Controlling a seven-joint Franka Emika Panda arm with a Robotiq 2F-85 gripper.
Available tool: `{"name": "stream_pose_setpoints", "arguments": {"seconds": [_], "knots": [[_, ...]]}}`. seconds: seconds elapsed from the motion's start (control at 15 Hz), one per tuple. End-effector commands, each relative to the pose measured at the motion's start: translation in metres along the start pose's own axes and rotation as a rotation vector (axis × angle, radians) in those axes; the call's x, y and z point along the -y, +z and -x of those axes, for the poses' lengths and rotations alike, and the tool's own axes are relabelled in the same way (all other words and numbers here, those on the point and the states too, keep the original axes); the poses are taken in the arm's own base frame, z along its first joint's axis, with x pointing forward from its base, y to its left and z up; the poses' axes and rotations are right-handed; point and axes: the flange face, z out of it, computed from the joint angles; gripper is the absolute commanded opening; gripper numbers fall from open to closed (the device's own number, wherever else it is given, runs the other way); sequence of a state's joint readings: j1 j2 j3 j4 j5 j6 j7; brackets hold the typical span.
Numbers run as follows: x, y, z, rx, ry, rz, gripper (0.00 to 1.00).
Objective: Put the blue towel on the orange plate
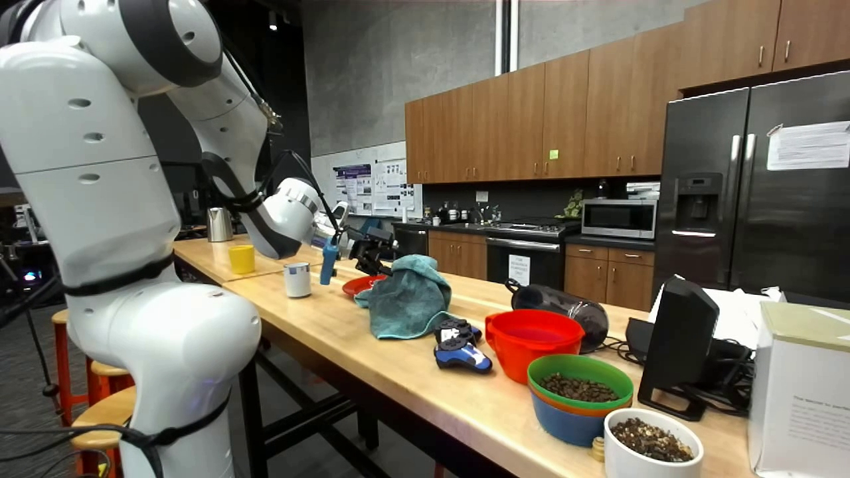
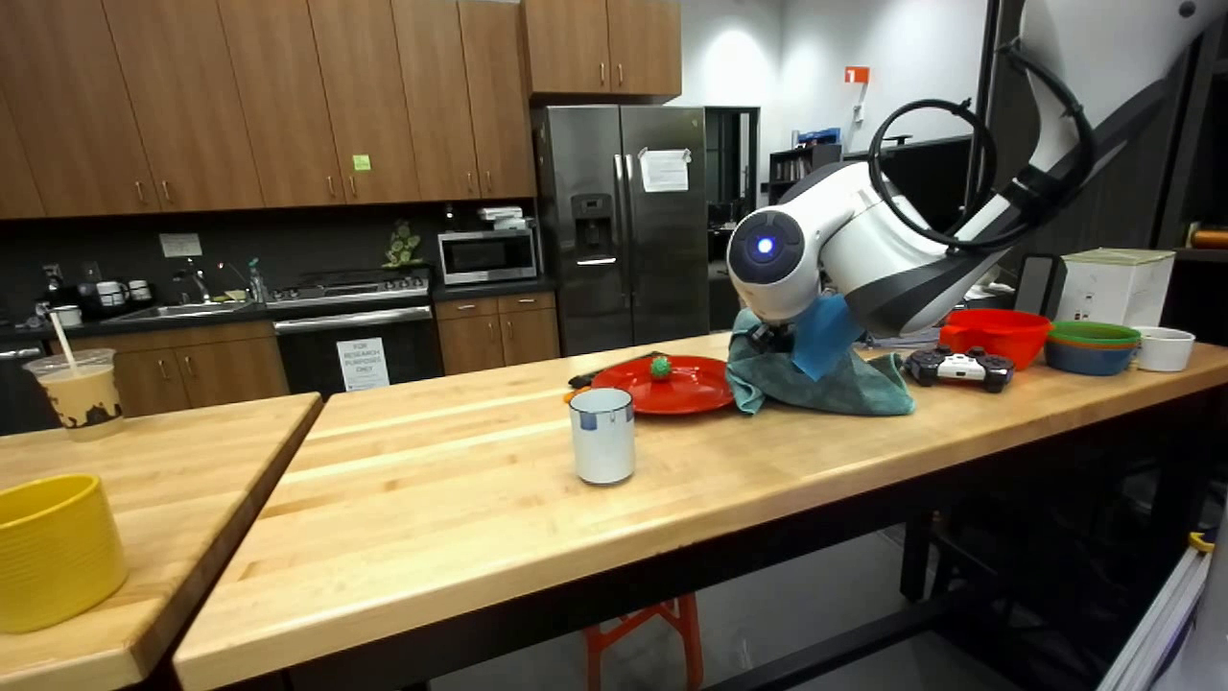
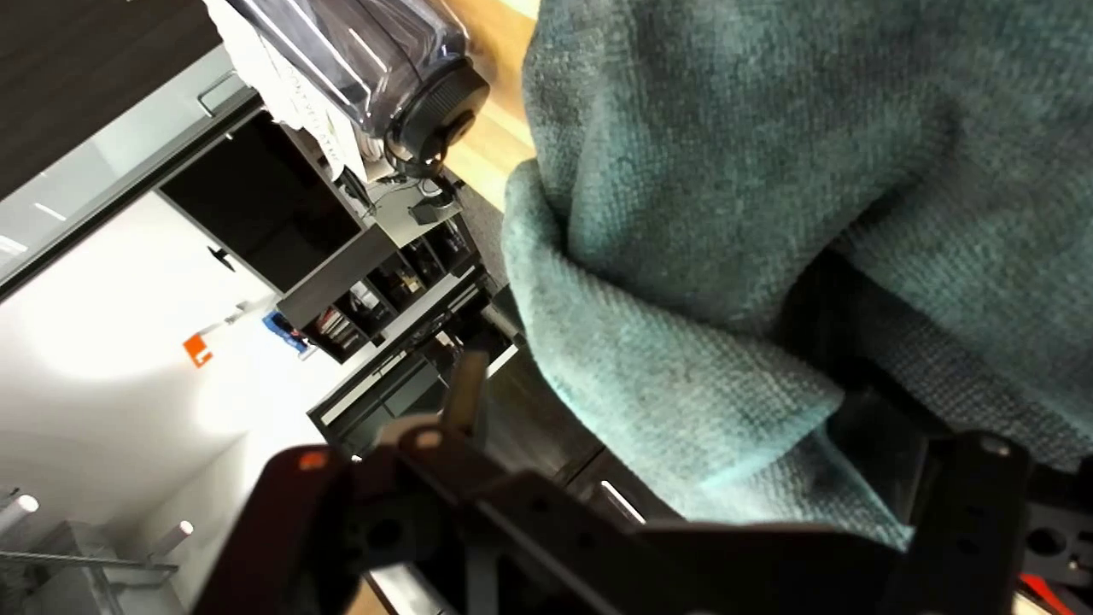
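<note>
The blue-green towel (image 1: 412,299) is crumpled in a raised heap on the wooden table, also seen in an exterior view (image 2: 835,384). It fills much of the wrist view (image 3: 726,213). The plate (image 2: 686,389) looks red and lies flat right beside the towel; part of it shows in an exterior view (image 1: 358,285). A small green spiky ball (image 2: 660,367) is on the plate. My gripper (image 3: 675,401) is open, its fingers wide apart with a towel fold between them. It is at the towel's plate side in both exterior views (image 1: 382,255) (image 2: 772,336).
A white mug (image 2: 602,437) stands in front of the plate. A game controller, a red bowl (image 1: 531,338), stacked bowls (image 1: 578,398) and a dark bottle (image 1: 564,312) are beyond the towel. A yellow cup (image 2: 58,552) stands on the adjoining table.
</note>
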State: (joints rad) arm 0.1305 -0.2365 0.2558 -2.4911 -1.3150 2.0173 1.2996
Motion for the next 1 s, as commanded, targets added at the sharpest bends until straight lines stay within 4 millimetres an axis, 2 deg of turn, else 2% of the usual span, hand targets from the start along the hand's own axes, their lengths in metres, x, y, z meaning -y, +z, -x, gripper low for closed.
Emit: {"name": "stream_pose_setpoints", "arguments": {"seconds": [0.0,0.13,0.2,0.33,0.73,0.93], "knots": [[-0.0031,0.0063,-0.0081,-0.033,0.017,0.037,1.00],[-0.0032,0.0080,-0.0089,-0.036,0.016,0.043,1.00],[-0.0030,0.0089,-0.0079,-0.037,0.020,0.046,0.75],[-0.0031,0.0098,-0.0086,-0.032,0.022,0.043,0.69],[-0.0047,0.0122,-0.0097,-0.025,0.028,0.047,0.21],[-0.0067,0.0142,-0.0100,-0.016,0.031,0.048,0.01]]}}
